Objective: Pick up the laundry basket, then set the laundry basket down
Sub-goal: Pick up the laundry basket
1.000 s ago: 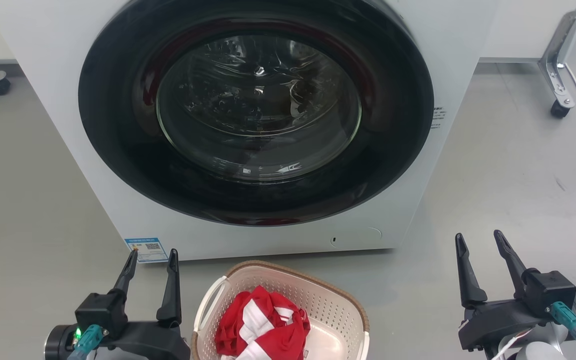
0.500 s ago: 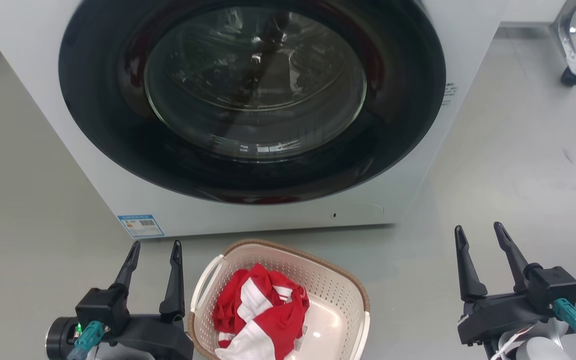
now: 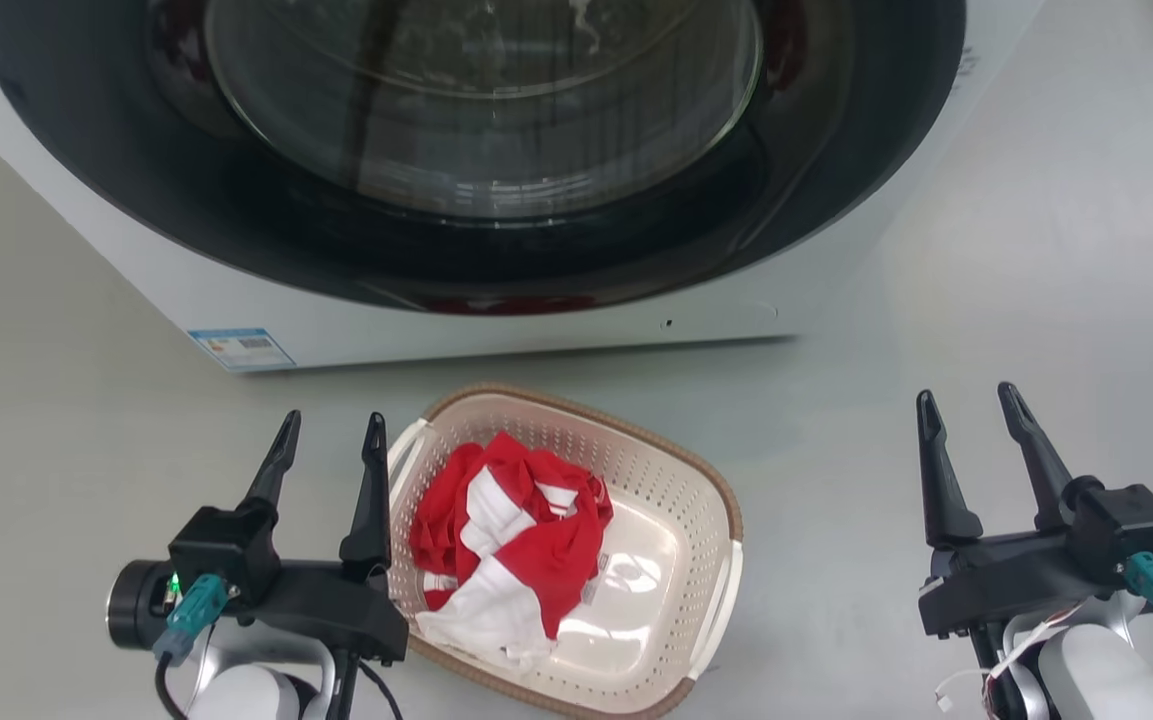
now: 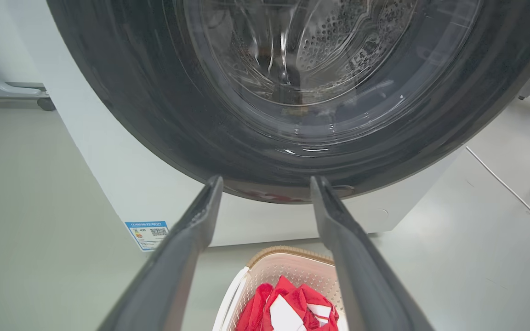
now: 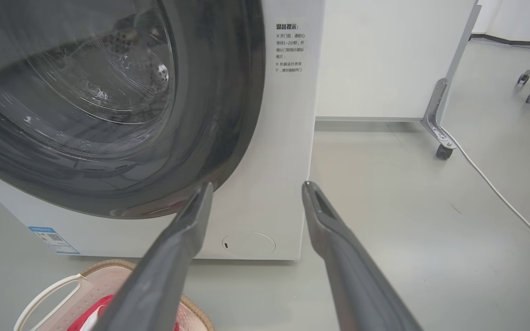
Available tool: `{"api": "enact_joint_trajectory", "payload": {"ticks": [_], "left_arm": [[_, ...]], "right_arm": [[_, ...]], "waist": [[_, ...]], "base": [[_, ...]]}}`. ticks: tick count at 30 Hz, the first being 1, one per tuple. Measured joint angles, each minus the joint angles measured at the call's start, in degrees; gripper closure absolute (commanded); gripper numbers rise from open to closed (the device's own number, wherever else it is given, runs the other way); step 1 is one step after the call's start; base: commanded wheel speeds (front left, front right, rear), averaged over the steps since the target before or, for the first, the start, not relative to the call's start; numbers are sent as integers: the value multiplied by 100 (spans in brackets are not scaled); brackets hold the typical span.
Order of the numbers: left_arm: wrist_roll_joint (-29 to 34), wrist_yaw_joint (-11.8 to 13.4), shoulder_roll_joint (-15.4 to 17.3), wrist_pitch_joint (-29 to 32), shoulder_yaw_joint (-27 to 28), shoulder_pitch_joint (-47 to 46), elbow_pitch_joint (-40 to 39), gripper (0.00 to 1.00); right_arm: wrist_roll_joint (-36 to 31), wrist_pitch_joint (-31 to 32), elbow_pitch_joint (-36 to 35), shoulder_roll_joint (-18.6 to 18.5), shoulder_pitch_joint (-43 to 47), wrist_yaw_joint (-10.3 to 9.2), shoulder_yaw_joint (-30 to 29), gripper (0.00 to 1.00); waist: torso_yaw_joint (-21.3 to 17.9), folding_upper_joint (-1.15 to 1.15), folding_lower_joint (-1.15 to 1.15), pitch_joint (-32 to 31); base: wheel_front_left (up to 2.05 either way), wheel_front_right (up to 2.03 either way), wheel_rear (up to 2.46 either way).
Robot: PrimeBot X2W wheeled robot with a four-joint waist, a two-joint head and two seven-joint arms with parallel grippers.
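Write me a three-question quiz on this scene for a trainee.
1. True or false: the left hand is shut on the laundry basket.
2. What lies in the basket? A) red and white cloth B) blue towels C) nothing
3. Which is nearer the basket, the left hand or the right hand?
Key: 1 false, it is open and holds nothing; 2 A; 3 the left hand.

Light is bright, even, from overhead; the floor (image 3: 1036, 250) shines pale with a soft sheen; white glints streak the door glass (image 3: 476, 110) and the basket (image 3: 626, 570) bottom; shadows are faint; my wrist views bow at the edges, and my fingers (image 4: 177, 266) there look soft, slightly blurred.
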Motion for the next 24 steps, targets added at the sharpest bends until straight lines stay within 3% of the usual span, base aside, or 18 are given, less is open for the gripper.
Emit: {"api": "enact_joint_trajectory", "payload": {"ticks": [10, 24], "left_arm": [[15, -9, -59, 209, -68, -537, 275, 0], [36, -196, 291, 719, 67, -1523, 961, 0]], "right_arm": [[0, 46, -154, -5, -349, 0, -21, 0], [-25, 46, -349, 62, -1055, 51, 1, 0]], "waist": [[-31, 0, 1, 840], [-165, 0, 1, 2035]], "base": [[0, 0, 0], [0, 0, 0]]}}
